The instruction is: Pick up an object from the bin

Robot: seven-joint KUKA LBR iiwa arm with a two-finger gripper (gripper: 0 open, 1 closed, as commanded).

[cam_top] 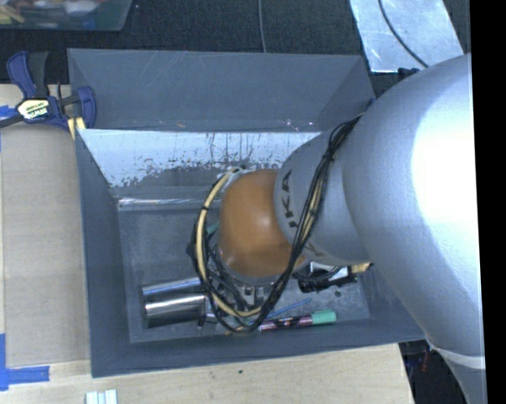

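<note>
A shiny metal cylinder (174, 301) lies on its side at the front left of the bin floor. My gripper (229, 292) shows as a dark body under the arm's orange cover, right beside the cylinder's right end. A dark pen with a green cap (302, 320) lies along the front wall, just right of the gripper. A thin blue stick (284, 308) lies slantwise above the pen.
The arm with its orange cover and looped cables fills the bin's middle and right and hides the floor beneath. A small black and white-yellow piece (327, 277) shows by the right wall. Bare floor lies at the back left.
</note>
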